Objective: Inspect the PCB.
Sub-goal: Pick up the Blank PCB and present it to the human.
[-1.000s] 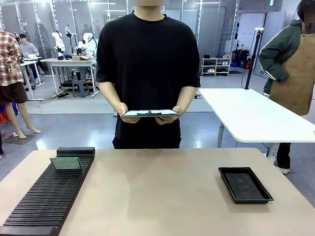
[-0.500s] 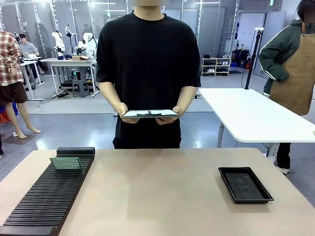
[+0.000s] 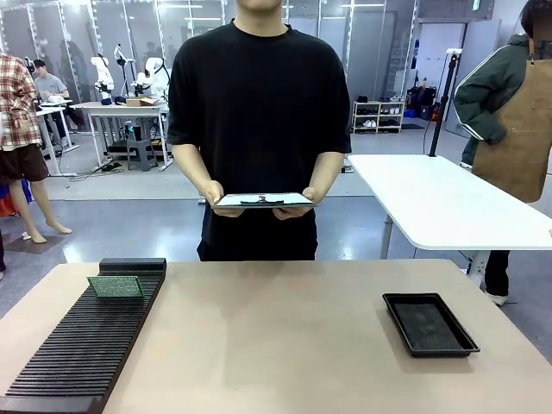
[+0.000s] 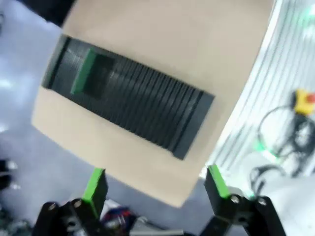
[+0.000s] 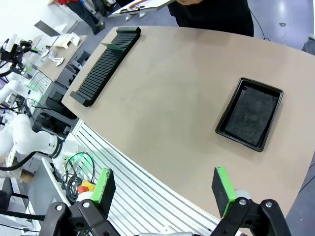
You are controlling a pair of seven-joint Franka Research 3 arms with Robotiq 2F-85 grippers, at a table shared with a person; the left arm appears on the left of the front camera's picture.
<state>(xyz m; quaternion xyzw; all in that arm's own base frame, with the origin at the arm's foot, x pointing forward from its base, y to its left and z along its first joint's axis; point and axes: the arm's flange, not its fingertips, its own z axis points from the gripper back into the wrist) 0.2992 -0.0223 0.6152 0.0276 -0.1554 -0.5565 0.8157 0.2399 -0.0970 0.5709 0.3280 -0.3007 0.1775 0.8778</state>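
Note:
The PCB (image 3: pixel 116 286), a thin green board, stands in a slot near the far end of the long black slotted rack (image 3: pixel 82 345) at the table's left. In the left wrist view the PCB (image 4: pixel 82 72) shows edge-on in the rack (image 4: pixel 133 98), far below my left gripper (image 4: pixel 156 183), which is open and empty. High over the table's near edge, my right gripper (image 5: pixel 165 186) is open and empty too; from there the PCB (image 5: pixel 111 47) is a small green sliver in the rack (image 5: pixel 106 64).
A black rectangular tray (image 3: pixel 429 323) lies at the table's right, also the tray (image 5: pixel 250 113) in the right wrist view. A person (image 3: pixel 259 103) in black stands at the far side holding a clipboard (image 3: pixel 262 199) in both hands. A white table (image 3: pixel 448 203) stands behind right.

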